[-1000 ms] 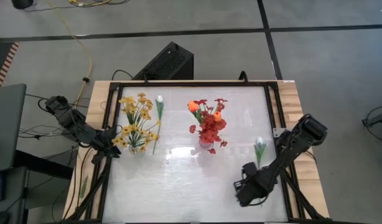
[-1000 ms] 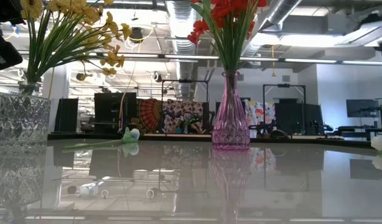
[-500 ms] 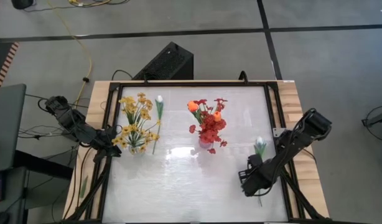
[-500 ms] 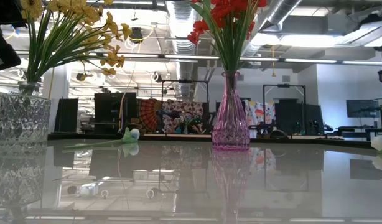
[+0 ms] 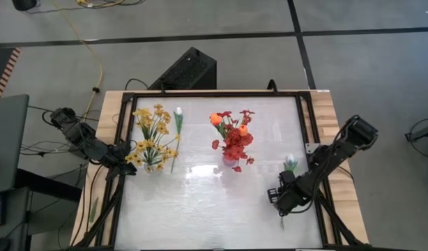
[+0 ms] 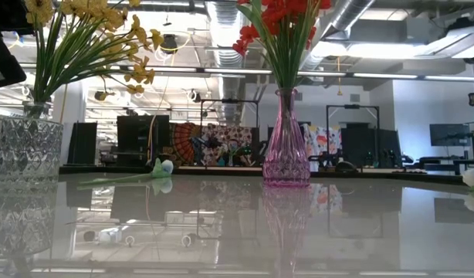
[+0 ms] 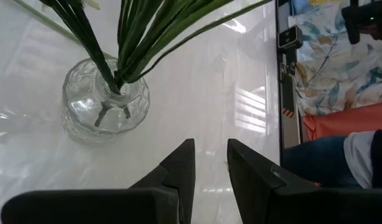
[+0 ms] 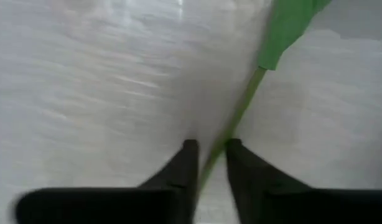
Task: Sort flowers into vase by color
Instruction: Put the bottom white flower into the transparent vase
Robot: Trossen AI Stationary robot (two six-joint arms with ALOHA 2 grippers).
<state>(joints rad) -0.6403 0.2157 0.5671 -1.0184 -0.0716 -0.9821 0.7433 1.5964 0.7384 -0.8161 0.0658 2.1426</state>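
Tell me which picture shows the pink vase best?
The low view: the pink vase stands side-on, showing its whole shape. In the high view the red flowers hide nearly all of it. Neither wrist view shows it.

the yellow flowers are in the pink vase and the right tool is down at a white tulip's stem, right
Not quite. The low view shows the yellow flowers standing in the clear glass vase; the pink vase holds the red flowers. The rest holds: in the right wrist view the right tool has the stem of the white tulip between its fingers on the table.
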